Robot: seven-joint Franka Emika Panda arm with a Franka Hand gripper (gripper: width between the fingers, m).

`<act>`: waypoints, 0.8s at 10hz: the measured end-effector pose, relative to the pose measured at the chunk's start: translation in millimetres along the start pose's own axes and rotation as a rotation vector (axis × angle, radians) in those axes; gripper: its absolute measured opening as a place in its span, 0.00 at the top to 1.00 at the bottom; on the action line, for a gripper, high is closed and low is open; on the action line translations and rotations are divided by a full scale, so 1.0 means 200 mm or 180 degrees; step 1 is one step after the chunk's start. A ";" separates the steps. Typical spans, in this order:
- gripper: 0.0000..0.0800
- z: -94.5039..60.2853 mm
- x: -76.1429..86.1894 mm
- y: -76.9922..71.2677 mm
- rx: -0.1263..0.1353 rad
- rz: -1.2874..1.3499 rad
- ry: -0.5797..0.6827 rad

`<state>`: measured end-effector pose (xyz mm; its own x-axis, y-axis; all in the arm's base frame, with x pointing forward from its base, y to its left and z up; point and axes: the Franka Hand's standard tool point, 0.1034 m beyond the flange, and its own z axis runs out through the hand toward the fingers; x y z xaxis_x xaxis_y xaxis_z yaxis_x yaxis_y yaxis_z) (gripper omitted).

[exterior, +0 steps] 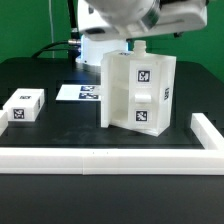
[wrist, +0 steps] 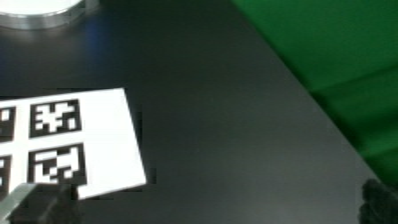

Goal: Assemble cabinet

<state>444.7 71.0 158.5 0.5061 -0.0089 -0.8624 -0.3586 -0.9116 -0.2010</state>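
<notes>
The cabinet is a tall white boxy body with black-and-white tags. It stands upright in the middle of the black table, just behind the front rail. The arm hangs above and behind it, and in the exterior view its fingertips just show. In the wrist view my gripper is open, with one fingertip at one edge of the picture and the other at the opposite edge. Black table and part of the marker board lie between them. The cabinet does not show in the wrist view.
The marker board lies flat behind the cabinet toward the exterior view's left and also shows in the wrist view. A small white tagged block sits at the left. A low white border rail runs along the front and up the right. Green cloth borders the table.
</notes>
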 end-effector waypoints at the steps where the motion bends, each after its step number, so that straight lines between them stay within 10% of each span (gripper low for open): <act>1: 0.00 0.03 -0.05 -0.01 -0.0031 -0.0007 0.0099; 4: 0.00 0.15 -0.11 0.01 -0.0196 -0.0012 0.0360; 8: 0.00 0.20 -0.09 0.04 -0.0205 0.0020 0.0373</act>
<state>402.2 80.8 154.5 0.5935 -0.0591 -0.8027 -0.3127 -0.9359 -0.1623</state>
